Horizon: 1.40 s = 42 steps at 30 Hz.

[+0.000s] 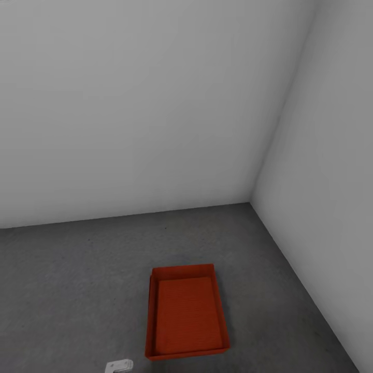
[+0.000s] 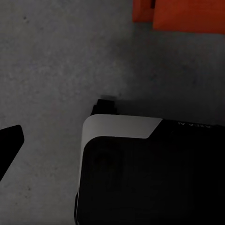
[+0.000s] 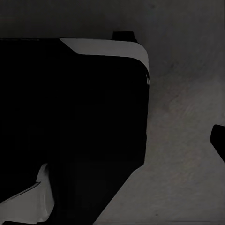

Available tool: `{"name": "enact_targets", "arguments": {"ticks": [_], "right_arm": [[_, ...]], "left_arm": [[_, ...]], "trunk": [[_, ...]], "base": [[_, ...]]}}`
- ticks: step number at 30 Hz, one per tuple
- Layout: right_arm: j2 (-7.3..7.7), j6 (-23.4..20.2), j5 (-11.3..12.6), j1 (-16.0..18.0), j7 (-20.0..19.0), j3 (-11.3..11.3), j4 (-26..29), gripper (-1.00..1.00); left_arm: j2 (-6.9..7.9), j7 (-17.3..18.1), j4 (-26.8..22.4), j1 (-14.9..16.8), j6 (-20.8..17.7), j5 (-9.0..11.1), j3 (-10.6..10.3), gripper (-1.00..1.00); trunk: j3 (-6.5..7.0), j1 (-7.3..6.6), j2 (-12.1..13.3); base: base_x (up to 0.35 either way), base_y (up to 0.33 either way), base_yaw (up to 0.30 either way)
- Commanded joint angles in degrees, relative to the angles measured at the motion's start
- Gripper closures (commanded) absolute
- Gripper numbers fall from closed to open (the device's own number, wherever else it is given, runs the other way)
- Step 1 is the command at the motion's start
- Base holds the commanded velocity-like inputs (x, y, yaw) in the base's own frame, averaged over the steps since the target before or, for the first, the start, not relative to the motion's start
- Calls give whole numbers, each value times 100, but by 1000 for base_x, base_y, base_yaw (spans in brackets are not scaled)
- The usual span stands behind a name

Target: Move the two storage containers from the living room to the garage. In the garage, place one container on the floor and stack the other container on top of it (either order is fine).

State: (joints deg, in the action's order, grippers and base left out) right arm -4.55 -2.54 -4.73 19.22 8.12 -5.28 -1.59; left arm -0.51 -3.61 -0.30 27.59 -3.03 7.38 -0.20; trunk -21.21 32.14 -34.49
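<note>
Left claw fingertip (image 2: 10, 140) dark at frame edge, grip state impossible to tell; same for right claw fingertip (image 3: 219, 140). Orange-red storage container (image 1: 186, 313) flat on grey concrete floor (image 1: 77, 269), near the corner of white walls (image 1: 155, 103).

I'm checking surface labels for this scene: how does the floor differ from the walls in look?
The floor is dark grey, rough and speckled; the walls are pale grey-white and smooth. The floor lies flat and bears the orange-red container; the walls stand upright with nothing on them. Both are plain greys, and they meet in a corner beyond the container.
</note>
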Motion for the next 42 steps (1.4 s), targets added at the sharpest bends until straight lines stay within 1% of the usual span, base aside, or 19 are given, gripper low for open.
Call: {"name": "enact_targets", "arguments": {"ticks": [1,11,38,42], "right_arm": [[5,-10,-52,5,23,-45,-8,-100],[32,-11,-92,3,23,-27,-8,-100],[33,-14,-102,3,23,-26,-8,-100],[0,-17,-109,3,23,-26,-8,-100]], "left_arm": [[-6,-16,-4,2,-18,55,-6,-100],[18,-16,-5,1,-6,59,-6,-100],[25,-17,-5,1,-4,44,-15,-100],[21,-17,-7,1,-4,44,-15,-100]], "trunk": [[-7,1,-6],[-7,1,-6],[-7,1,-6],[-7,1,-6]], "base": [[0,0,0],[0,0,0],[0,0,0],[0,0,0]]}}
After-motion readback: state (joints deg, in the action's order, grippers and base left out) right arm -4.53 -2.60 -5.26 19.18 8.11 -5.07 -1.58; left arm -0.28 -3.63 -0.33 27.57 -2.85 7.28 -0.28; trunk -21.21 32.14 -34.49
